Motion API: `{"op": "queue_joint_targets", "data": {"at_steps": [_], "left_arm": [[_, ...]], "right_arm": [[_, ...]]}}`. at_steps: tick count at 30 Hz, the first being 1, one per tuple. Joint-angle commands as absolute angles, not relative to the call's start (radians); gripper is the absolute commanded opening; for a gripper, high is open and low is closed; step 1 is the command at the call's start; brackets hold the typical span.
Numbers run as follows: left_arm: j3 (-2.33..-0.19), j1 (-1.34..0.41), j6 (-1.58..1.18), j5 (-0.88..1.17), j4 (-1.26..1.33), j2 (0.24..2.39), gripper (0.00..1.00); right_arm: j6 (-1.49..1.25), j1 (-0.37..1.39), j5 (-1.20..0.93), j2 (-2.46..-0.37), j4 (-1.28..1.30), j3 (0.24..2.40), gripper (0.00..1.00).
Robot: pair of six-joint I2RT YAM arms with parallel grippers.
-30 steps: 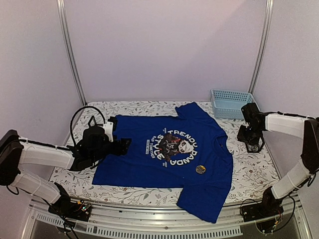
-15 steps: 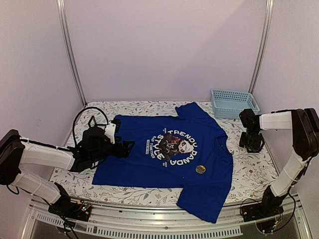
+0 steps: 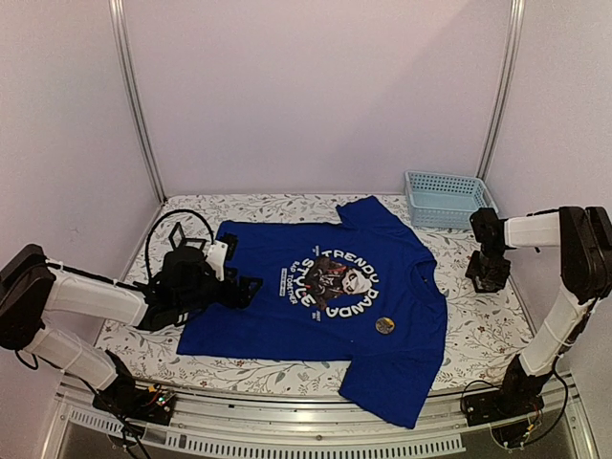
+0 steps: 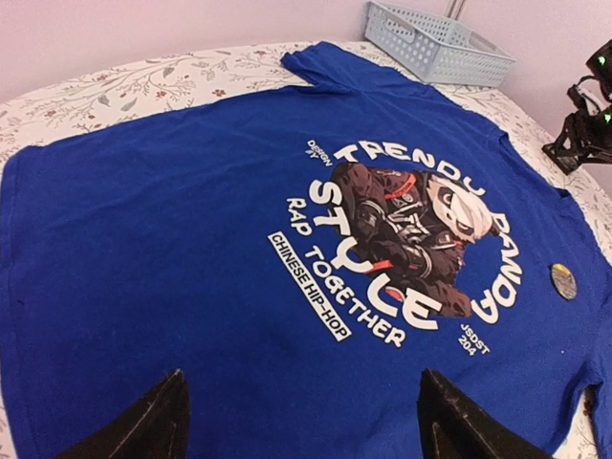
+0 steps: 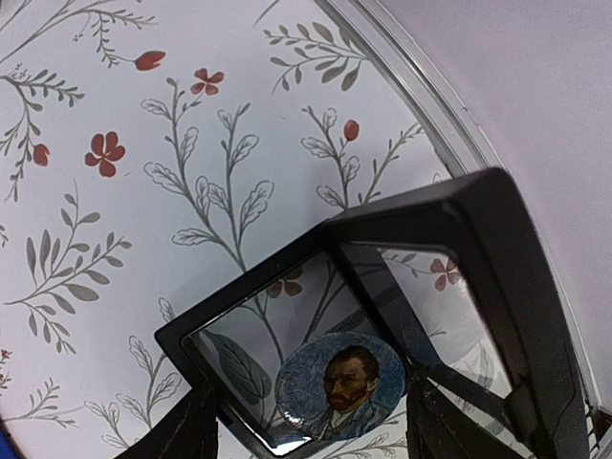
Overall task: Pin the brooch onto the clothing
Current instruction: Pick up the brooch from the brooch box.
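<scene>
Basket [image 3: 448, 197] beyond T-shirt [image 3: 268, 325], brooch [image 5: 340, 386] — inside black frame [image 5: 478, 239]

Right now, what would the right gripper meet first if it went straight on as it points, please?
Most likely the black-framed clear case holding the portrait brooch, just ahead; depth is unclear.

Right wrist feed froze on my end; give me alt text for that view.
A round brooch bearing a painted portrait of a bearded man lies inside a black-framed clear box on the white floral tablecloth. The right gripper stands open at the bottom edge, holding nothing.
</scene>
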State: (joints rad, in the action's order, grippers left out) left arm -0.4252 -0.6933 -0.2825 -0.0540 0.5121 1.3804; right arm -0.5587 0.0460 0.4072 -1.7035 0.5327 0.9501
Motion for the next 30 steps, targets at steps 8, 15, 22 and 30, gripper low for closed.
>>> {"op": "queue_joint_targets", "data": {"at_steps": [8,15,22,30], "left_arm": [[-0.434,-0.686,-0.273,-0.02,0.539,1.385,0.81],[-0.433,-0.687,-0.272,-0.02,0.537,1.385,0.81],[-0.438,-0.686,-0.272,-0.021,0.534,1.39,0.81],[-0.44,-0.686,-0.273,-0.011,0.536,1.396,0.81]], "right_arm": [[-0.527,0.02,0.312,-1.741,0.484,0.961,0.67],[-0.461,0.02,0.189,-1.715,0.413,0.925,0.61],[-0.43,0.02,0.243,-1.703,0.443,0.934,0.58],[-0.416,0.023,0.309,-1.687,0.422,0.965,0.47]]}}
